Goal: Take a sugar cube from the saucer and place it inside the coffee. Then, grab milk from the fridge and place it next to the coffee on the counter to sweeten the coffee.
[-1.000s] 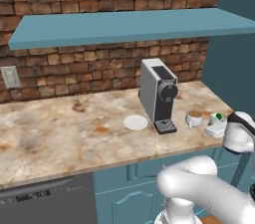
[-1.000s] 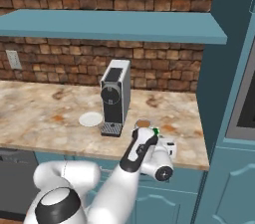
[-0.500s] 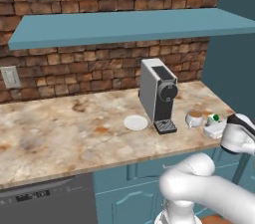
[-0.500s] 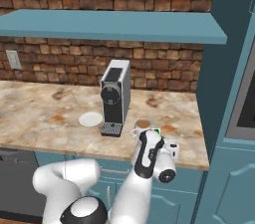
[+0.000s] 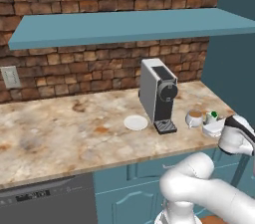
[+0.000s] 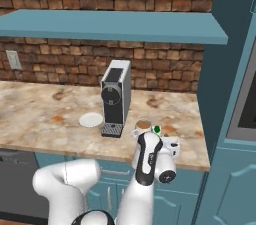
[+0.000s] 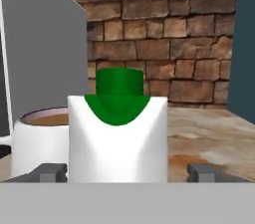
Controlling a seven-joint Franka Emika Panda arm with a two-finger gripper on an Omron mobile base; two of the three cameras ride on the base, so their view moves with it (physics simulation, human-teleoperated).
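Standing upright on the table point(image 5: 74, 133), the milk carton point(image 7: 117, 136) sits just beside the coffee cup point(image 7: 40, 141), directly ahead of the pincer point(image 7: 127, 172). Both fingertips point(image 7: 50, 172) flank it with visible gaps, gripping nothing; retreat lies straight back along the pincer's axis.

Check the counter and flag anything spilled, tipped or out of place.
Nothing stands out. The milk stands upright on the counter right beside the coffee, no spill around either. The saucer lies flat left of the coffee machine. The hand straddles the carton, fingers apart.
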